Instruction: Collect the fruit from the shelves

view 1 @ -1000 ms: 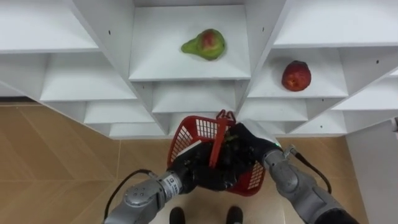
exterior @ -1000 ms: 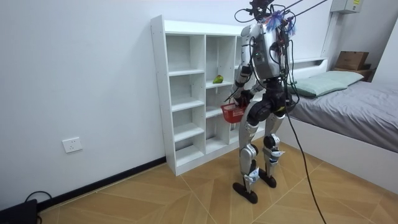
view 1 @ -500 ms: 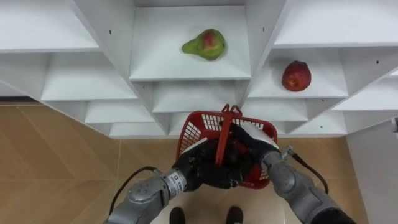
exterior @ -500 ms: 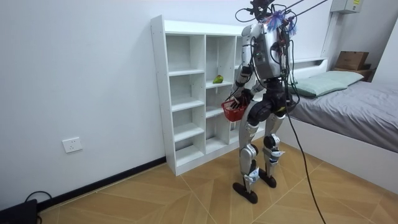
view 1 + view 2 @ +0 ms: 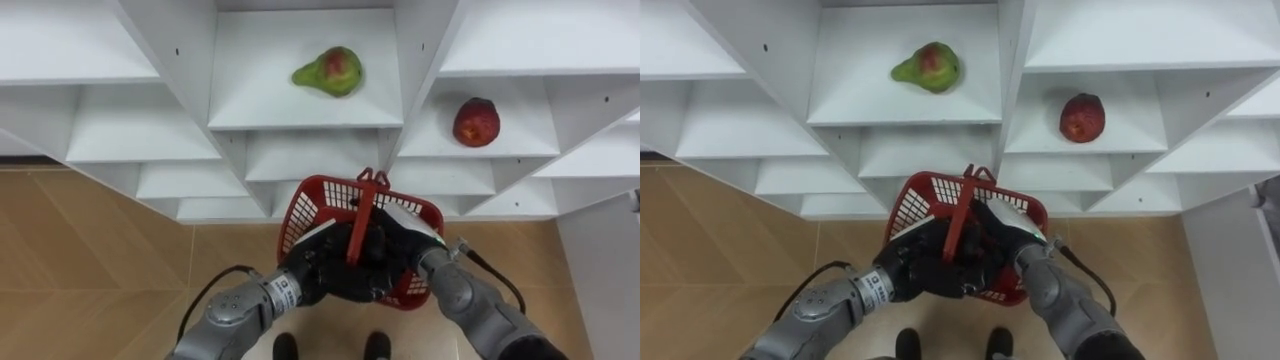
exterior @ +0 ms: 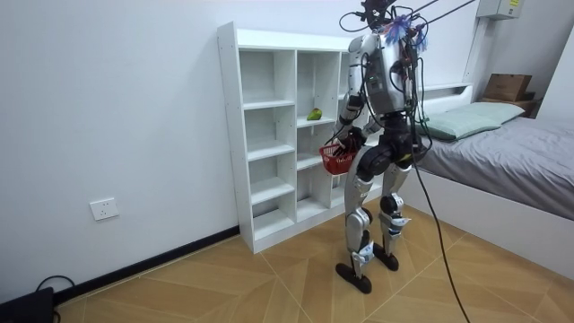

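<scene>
White shelf unit (image 5: 260, 95) stood before robot. Left hand (image 5: 318, 272) reached across lower part of red basket (image 5: 312, 208); its dark fingers merged with basket, so grip could not be told. Green-red pear (image 5: 329, 71) lay in middle compartment, above basket. Right hand (image 5: 405, 235) was near basket's middle, by handle; finger state also could not be told. Red fruit (image 5: 477, 122) lay in right compartment.
</scene>
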Controlling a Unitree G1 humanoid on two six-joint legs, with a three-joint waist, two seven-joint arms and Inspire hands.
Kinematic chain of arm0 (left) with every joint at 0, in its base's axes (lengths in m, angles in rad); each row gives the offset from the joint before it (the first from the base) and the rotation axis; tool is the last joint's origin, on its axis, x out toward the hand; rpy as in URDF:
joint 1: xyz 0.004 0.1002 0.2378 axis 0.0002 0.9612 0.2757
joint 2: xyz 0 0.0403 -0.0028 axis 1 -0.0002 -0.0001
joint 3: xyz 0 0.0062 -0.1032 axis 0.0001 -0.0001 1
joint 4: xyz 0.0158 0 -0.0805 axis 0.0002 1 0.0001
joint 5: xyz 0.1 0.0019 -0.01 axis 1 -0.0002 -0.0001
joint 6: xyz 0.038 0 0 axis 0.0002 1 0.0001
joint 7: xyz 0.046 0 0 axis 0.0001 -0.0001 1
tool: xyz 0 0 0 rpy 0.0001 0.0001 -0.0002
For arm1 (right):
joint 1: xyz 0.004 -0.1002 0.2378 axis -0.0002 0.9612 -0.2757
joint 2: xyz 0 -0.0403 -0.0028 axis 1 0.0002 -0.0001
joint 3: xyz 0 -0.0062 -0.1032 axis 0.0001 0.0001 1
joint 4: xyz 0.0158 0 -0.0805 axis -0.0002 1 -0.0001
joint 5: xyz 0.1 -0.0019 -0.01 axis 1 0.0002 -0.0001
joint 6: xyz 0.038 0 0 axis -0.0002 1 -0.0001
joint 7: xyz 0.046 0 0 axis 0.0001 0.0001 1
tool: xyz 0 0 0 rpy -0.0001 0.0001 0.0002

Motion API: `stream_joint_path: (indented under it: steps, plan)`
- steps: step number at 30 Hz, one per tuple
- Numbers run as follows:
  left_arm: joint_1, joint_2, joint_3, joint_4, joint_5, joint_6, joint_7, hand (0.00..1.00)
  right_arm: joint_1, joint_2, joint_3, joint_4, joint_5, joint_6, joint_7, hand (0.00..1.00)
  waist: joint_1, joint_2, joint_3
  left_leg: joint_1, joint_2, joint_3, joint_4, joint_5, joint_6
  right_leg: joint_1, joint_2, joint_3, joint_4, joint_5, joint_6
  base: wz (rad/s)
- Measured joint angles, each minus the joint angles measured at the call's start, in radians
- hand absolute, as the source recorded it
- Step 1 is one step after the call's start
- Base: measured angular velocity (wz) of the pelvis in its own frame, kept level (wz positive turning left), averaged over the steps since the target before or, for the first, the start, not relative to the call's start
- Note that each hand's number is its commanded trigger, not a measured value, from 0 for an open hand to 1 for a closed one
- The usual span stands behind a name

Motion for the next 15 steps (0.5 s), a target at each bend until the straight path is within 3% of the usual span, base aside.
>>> stream_joint_path:
  steps: [8, 15]
  plan:
    - [0.001, 0.038, 0.006, 0.000, 0.055, -0.002, 0.022, 1.00, 0.004, -0.004, 0.000, -0.001, 0.001, -0.002, -0.003, 0.00, -0.003, 0.001, -0.0003, 0.009, 0.001, 0.002, -0.005, 0.000, 0.000, 0.009, 0.003, 0.004, -0.005, 0.001, 0.000, -0.01]
    - [0.022, 0.050, 0.035, 0.000, 0.123, -0.002, 0.047, 1.00, 0.026, -0.008, 0.009, -0.030, 0.043, -0.004, -0.003, 0.00, 0.002, 0.003, -0.0012, 0.020, 0.001, 0.003, -0.017, 0.000, 0.000, 0.018, 0.005, 0.004, -0.020, 0.009, 0.001, -0.01]
